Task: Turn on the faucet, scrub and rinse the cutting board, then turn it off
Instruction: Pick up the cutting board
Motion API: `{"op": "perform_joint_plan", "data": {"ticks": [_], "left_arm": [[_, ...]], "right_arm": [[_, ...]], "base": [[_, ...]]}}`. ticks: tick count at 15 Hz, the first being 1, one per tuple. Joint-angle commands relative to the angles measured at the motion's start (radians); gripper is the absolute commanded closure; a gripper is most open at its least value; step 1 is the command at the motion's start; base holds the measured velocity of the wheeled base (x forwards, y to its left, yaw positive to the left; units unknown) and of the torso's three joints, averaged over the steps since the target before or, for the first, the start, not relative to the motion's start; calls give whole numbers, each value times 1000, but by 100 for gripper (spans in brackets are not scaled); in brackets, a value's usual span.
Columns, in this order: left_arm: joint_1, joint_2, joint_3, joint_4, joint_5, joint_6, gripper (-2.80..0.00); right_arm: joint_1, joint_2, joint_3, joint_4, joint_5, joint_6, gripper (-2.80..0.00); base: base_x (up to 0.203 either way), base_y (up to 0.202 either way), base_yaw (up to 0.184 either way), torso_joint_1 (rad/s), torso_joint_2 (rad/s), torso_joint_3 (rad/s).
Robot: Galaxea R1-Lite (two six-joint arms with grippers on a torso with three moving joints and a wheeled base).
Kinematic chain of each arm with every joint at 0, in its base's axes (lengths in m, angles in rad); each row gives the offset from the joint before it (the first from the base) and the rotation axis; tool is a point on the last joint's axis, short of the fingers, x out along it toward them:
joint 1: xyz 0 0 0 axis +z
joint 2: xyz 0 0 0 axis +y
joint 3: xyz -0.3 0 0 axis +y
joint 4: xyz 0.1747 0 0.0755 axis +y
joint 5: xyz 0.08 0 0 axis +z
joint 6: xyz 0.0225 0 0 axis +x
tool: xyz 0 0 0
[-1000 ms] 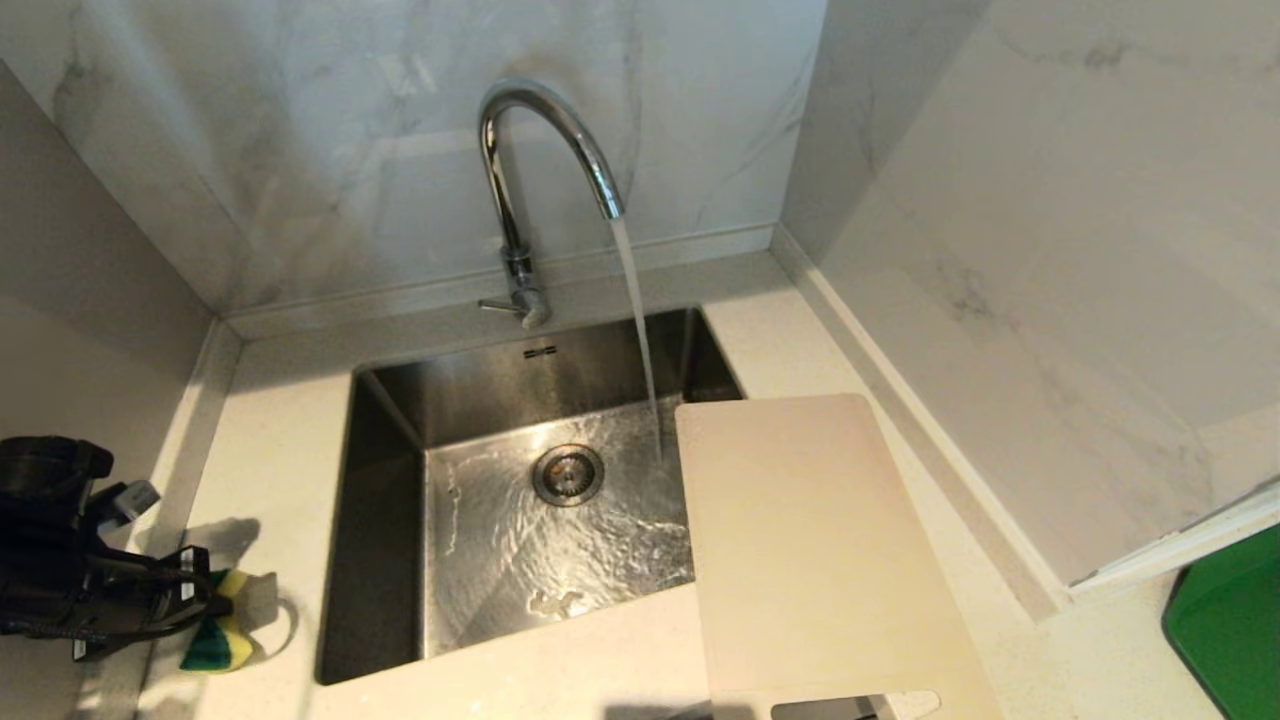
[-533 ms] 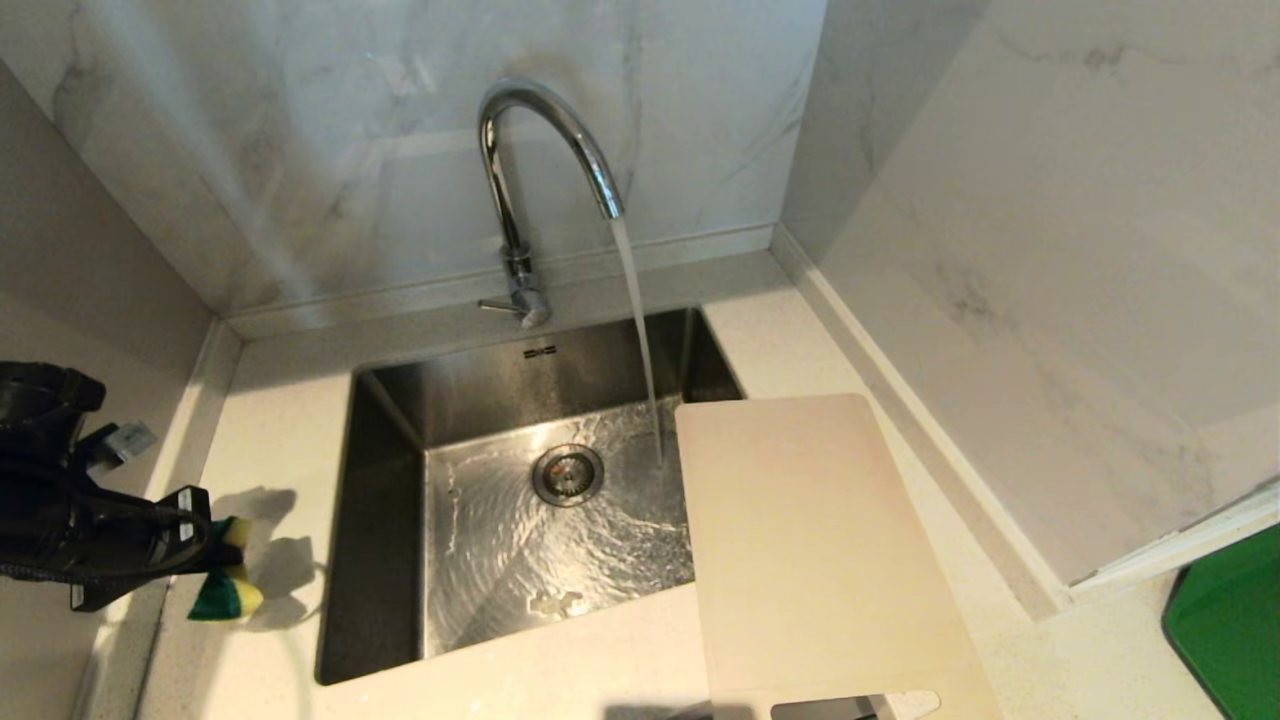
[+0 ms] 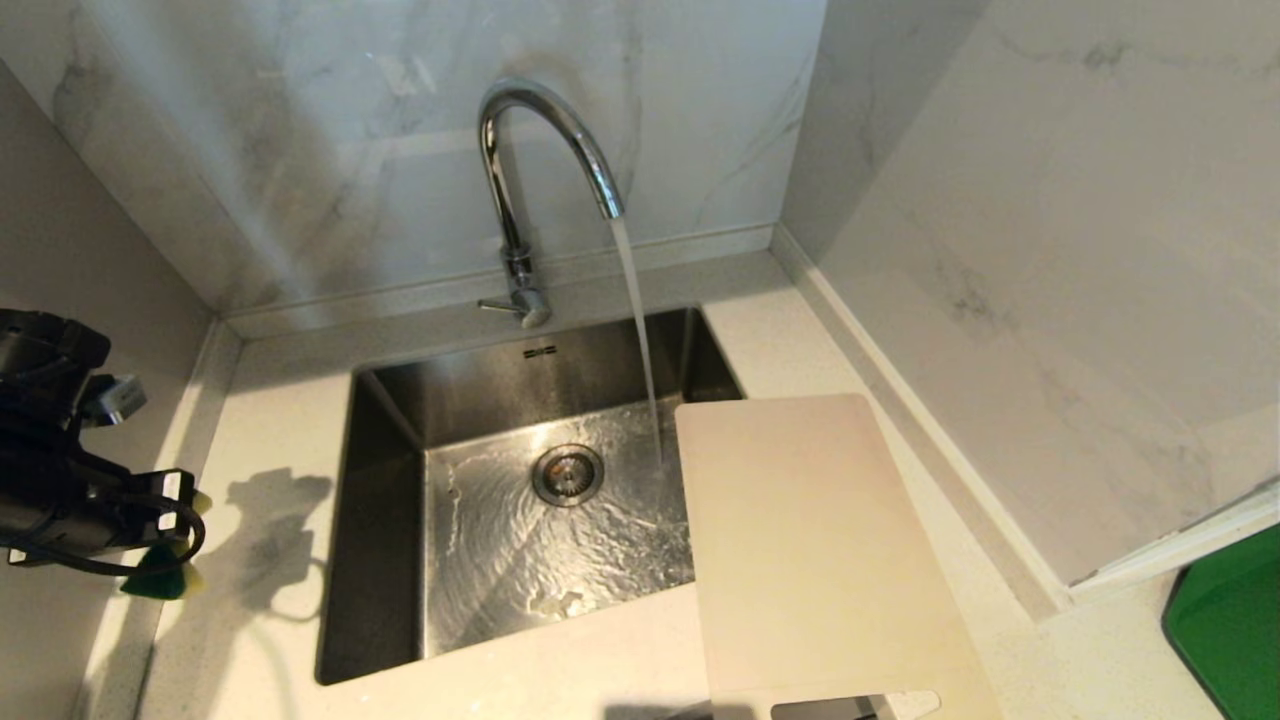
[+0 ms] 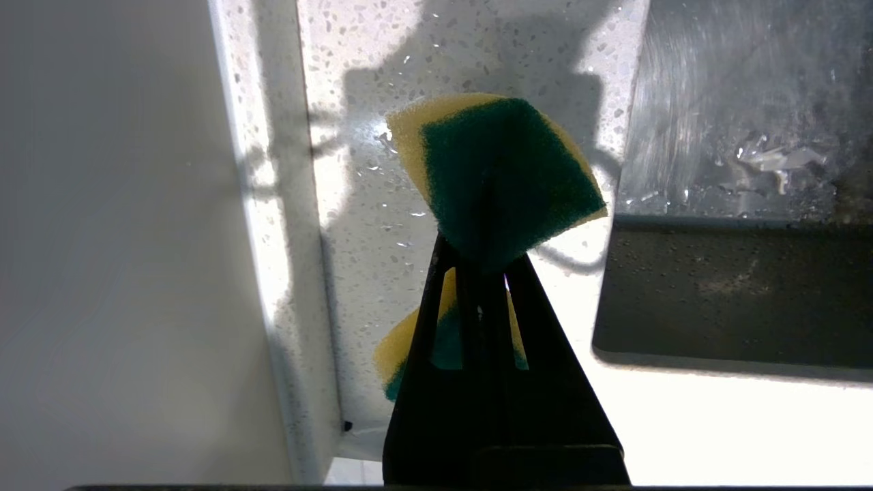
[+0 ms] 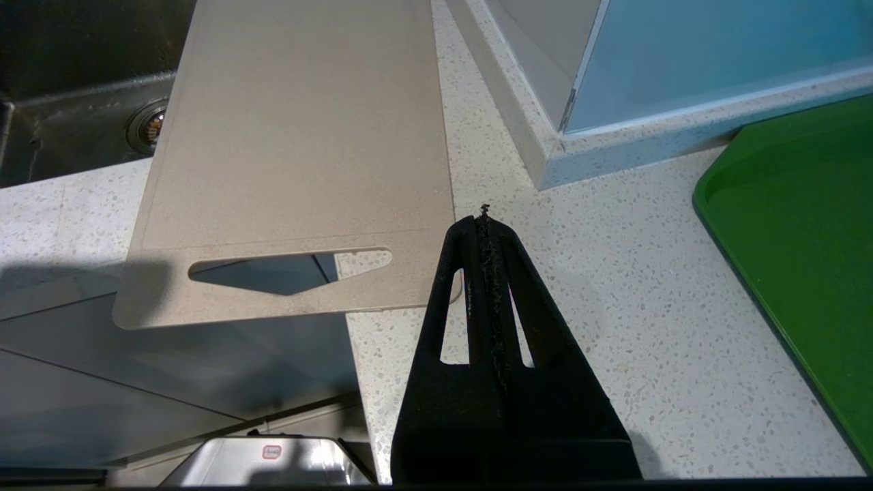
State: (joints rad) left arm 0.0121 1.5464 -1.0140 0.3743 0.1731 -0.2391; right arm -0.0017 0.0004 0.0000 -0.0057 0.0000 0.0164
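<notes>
Left end effector [image 3: 165, 545], closed on a yellow-and-green sponge [image 4: 494, 174], now hangs clear of the bench [image 3: 270, 420] at the sink's left; a second earlier the sponge was still at the bench surface, and it has since been carried up and outward toward the left wall, its shadow now falling free on the stone. The pick-up thus appears complete, and the scrubbing step seems ready to begin. The faucet [image 3: 540, 150] is running, its stream landing in the sink [image 3: 400, 400] just beside the board's far edge. The board [image 3: 810, 540] lies at the sink's right, partly over the basin and partly on the bench, its slot end overhanging the front edge; it looks unmoved. Right end effector [image 5: 485, 225] is closed on nothing, parked near that slot end. The bench is pale speckled stone, wet near the sponge; marbled walls enclose the corner, and a green tray [image 3: 1230, 630] sits far right.
</notes>
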Motion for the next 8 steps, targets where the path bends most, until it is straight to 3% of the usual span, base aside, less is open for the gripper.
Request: {"op": "perform_joint_plan", "data": {"ticks": [1,8], "left_arm": [[-4,-7,5,5,6,0,0],[-1,-20,12,-5,-99,36,0]], "right_arm": [[0,0,0,0,0,0,0],[0,0,1,0,0,0,0]], "base": [[0,0,0,0,0,0],[0,0,0,0,0,0]]}}
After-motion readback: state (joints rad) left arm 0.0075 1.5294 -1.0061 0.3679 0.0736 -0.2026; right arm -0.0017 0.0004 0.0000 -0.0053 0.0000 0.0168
